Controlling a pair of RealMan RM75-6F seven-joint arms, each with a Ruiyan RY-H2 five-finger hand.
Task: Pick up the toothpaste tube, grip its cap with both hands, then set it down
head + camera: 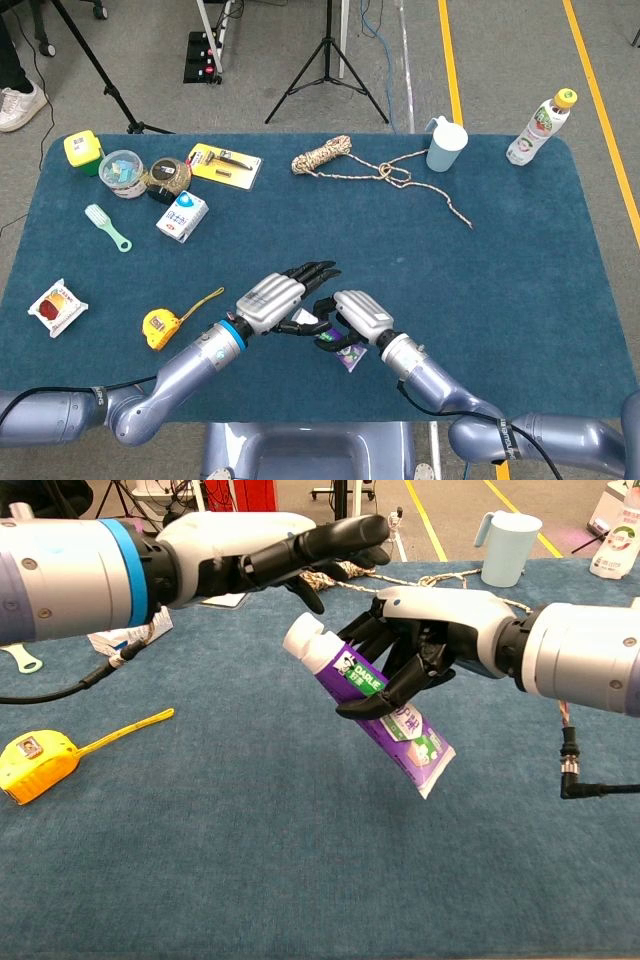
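My right hand [430, 645] holds a purple and white toothpaste tube [385, 710] in the air above the blue table, fingers wrapped around its middle. The tube tilts, with its white cap [305, 640] up and to the left and its flat end low on the right. My left hand [285, 550] hovers just above the cap with its fingers stretched out, holding nothing and clear of the cap. In the head view the left hand [272, 298] and right hand [358, 314] meet near the table's front edge, and the tube's white cap and purple end [350, 356] show.
A yellow tape measure [160, 326] lies left of the hands, with a snack packet [57, 306] further left. A milk carton [182, 216], green brush [106, 226] and jars [167, 176] sit at back left. A rope [345, 160], cup [445, 147] and bottle [540, 126] stand at the back.
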